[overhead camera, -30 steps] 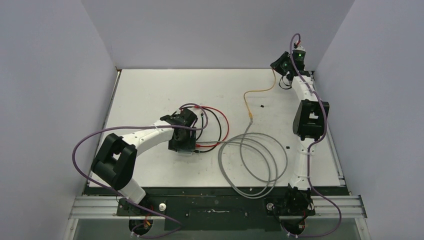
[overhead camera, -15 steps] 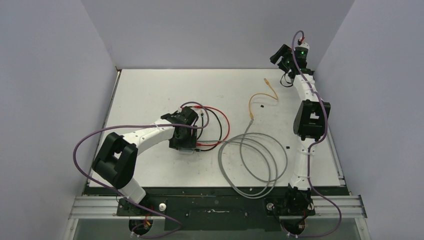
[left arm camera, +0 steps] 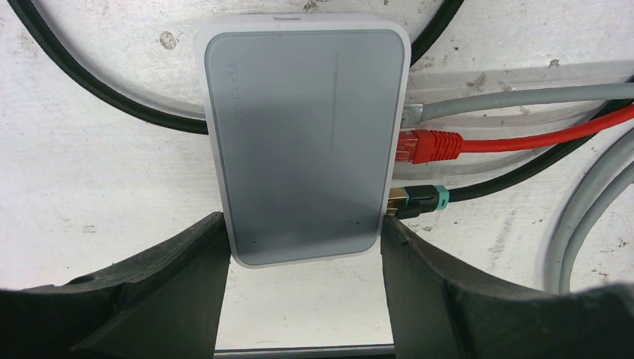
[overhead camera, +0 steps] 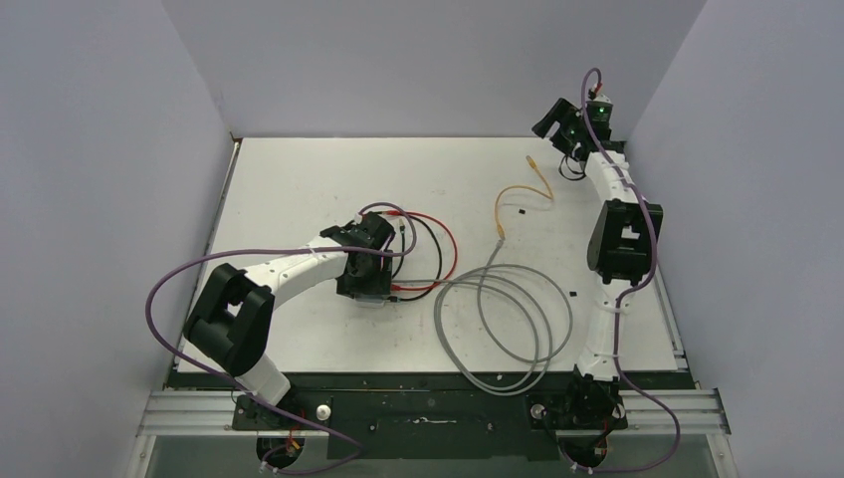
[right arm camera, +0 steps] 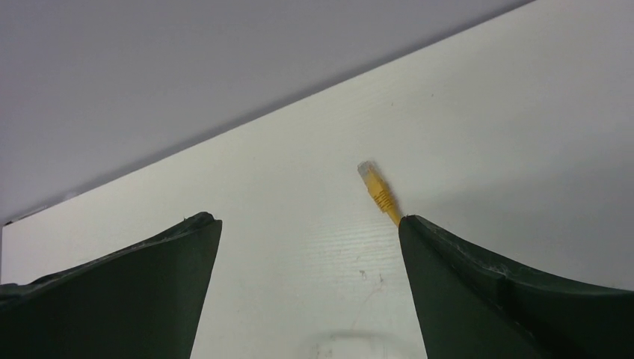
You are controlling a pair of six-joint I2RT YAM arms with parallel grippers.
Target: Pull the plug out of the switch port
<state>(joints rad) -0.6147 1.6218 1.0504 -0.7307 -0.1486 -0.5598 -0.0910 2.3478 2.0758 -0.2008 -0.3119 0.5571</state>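
Observation:
The switch (left arm camera: 303,142), a flat pale grey-blue box, lies on the table, and my left gripper (left arm camera: 303,224) is shut on its near end, one finger on each long side. In the top view, only a pale sliver of the switch (overhead camera: 370,302) shows under my left gripper (overhead camera: 360,274). A grey plug (left arm camera: 413,114), a red plug (left arm camera: 426,144) and a black plug with a teal band (left arm camera: 419,198) sit in its right edge. A yellow plug (right arm camera: 374,185) lies loose on the table, its yellow cable (overhead camera: 518,194) trailing back. My right gripper (right arm camera: 306,221) hangs open above it, holding nothing.
A grey cable (overhead camera: 498,324) lies in big loops at the middle right. Red and black cables (overhead camera: 438,249) curl beside the switch. Grey walls close in the white table (overhead camera: 299,179) at the back and both sides. Small black bits (overhead camera: 522,212) dot the surface.
My right gripper opened and let go of the yellow cable, whose plug end dropped onto the table. The left gripper and the switch stayed put.

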